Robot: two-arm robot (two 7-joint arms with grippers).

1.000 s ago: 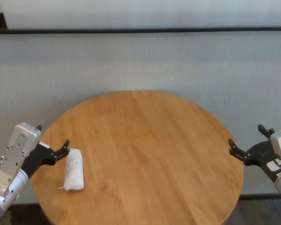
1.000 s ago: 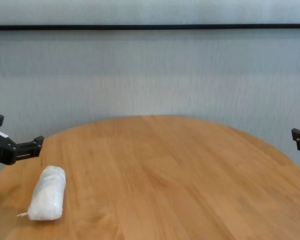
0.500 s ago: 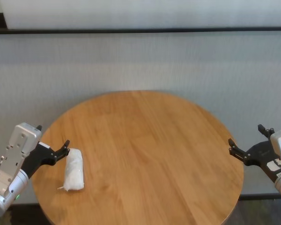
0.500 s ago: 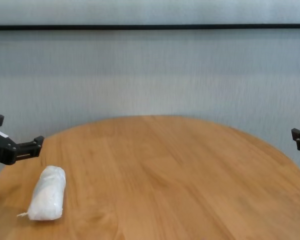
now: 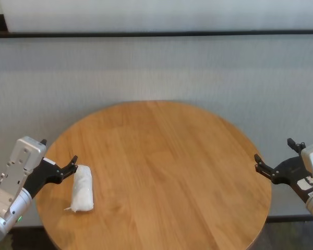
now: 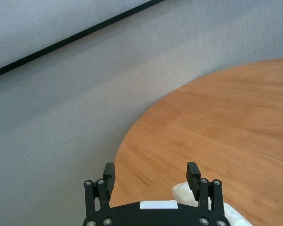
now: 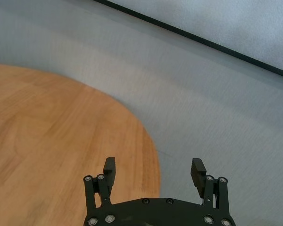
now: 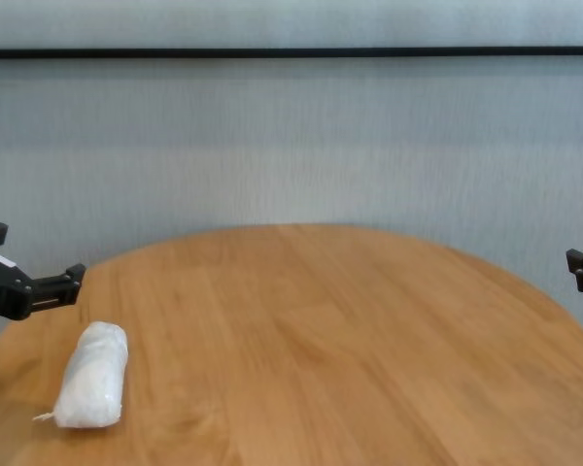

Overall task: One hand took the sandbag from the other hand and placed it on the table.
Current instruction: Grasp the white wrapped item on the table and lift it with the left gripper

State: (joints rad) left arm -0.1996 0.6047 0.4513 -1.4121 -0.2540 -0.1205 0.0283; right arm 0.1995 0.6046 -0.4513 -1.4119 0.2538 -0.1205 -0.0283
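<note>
The sandbag (image 5: 82,188), a soft white bag, lies on the round wooden table (image 5: 167,156) near its left edge. It also shows in the chest view (image 8: 92,375), and one end shows in the left wrist view (image 6: 186,192). My left gripper (image 5: 58,150) is open and empty. It hovers at the table's left rim, just beside the bag's far end and apart from it. Its black body bears a small white sticker (image 6: 158,205). My right gripper (image 5: 274,150) is open and empty at the table's right rim. No labelled plate shows on either gripper.
A pale grey wall with a black horizontal strip (image 5: 156,33) stands behind the table. Bare wood (image 8: 350,349) stretches from the bag across to the right rim. Beyond the right rim is the grey wall (image 7: 217,122).
</note>
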